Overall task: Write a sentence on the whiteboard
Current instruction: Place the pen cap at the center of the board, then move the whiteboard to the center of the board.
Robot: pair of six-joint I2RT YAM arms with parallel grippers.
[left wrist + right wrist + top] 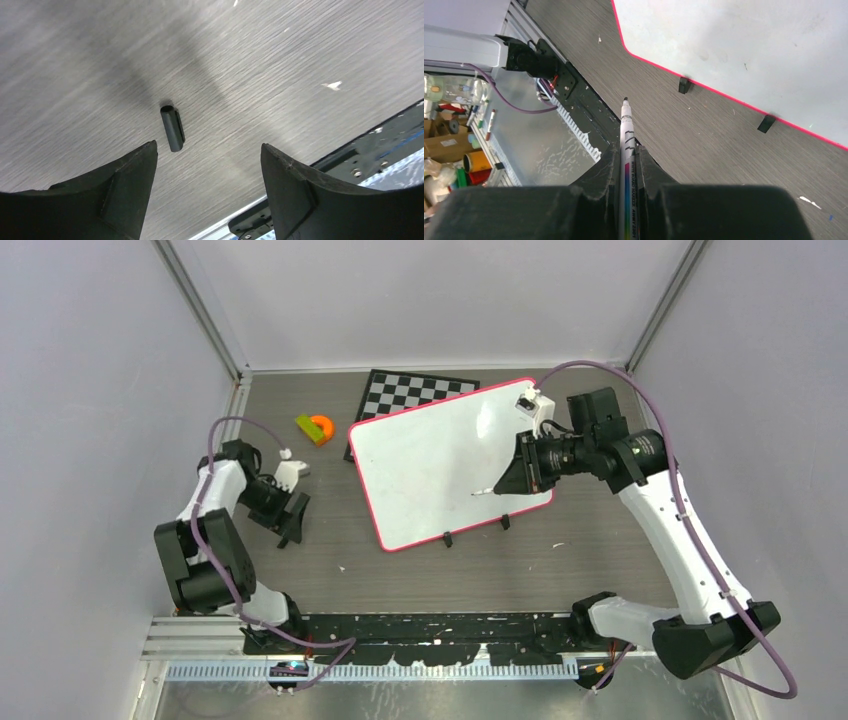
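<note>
Whiteboard (430,470): lies flat in the middle of the table (520,570), turned askew, its far left corner over the checkerboard (400,390); pink-red frame, two black clips (447,538) on the near long edge
Right gripper (505,483): clamped on the marker (628,135), held over the board's right end
Marker tip: uncapped, black, sticking out past the fingers and pointing left across the board; whether it touches the surface I cannot tell
Left gripper (207,150): fingers spread wide, nothing between them, over bare table toward the left edge, well apart from the board
Cap (172,128): small black tube on the table beneath the left fingers, touching neither
Orange and green block (315,428): toward the far edge, just left of the checkerboard
</note>
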